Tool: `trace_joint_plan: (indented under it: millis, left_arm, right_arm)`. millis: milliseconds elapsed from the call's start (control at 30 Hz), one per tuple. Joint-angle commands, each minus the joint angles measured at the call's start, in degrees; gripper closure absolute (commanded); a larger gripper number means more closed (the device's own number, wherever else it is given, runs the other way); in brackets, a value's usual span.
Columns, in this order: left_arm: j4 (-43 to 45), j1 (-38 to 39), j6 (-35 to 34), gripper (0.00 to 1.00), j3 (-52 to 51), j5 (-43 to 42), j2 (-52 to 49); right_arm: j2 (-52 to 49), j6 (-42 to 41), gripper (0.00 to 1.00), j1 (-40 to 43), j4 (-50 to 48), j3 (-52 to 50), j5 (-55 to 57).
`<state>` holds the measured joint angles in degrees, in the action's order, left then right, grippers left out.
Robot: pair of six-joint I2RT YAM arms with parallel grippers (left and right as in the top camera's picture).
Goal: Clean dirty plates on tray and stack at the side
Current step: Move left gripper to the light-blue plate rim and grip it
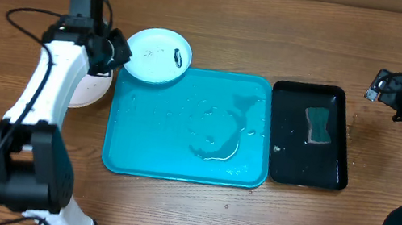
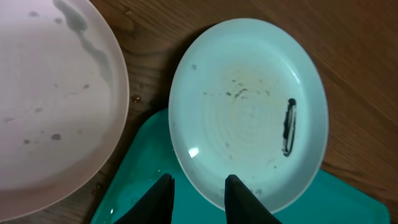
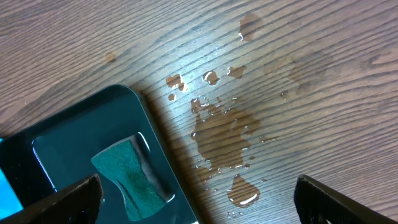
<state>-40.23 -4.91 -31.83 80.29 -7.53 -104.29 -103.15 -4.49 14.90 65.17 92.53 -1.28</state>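
Turquoise tray (image 1: 147, 140) at table centre, water (image 1: 216, 144) pooled on it. Light blue plate (image 1: 159, 56) overlaps tray's far left corner, dark smear near its rim. White plate (image 2: 50, 99) just beside it on wood, grey smudges on it. Left gripper (image 2: 198, 182) above blue plate's edge, fingers narrowly apart, gripping nothing. Right gripper (image 3: 199, 186) spread wide, empty, over puddle (image 3: 224, 134) beside black tray (image 3: 68, 155) holding sponge (image 3: 127, 174).

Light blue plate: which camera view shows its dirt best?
Left wrist view: the light blue plate is large in the frame, dark smear and specks clear. Overhead shows it small, over the turquoise tray's corner. Right wrist view misses it.
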Motion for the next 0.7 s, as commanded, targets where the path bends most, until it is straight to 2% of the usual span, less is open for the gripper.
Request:
trace_joint_plan:
  millis: [0, 133, 267, 667]
  left_arm:
    - [0.5, 0.1, -2.6, 0.71, 0.1, 2.0, -3.0]
    - [0.5, -0.2, -2.7, 0.71, 0.1, 2.2, -3.8]
    - [0.4, -0.2, -2.7, 0.76, 0.1, 2.2, -4.1]
    - [1.7, 0.0, -2.7, 0.76, 0.1, 3.0, -9.1]
  right_arm:
    - [0.3, -0.2, 0.0, 0.1, -0.3, 0.4, -0.2]
    - [0.3, -0.2, 0.0, 0.1, -0.3, 0.4, -0.2]
    - [0.3, -0.2, 0.0, 0.1, -0.3, 0.4, -0.2]
    - [0.3, -0.2, 0.0, 0.1, -0.3, 0.4, -0.2]
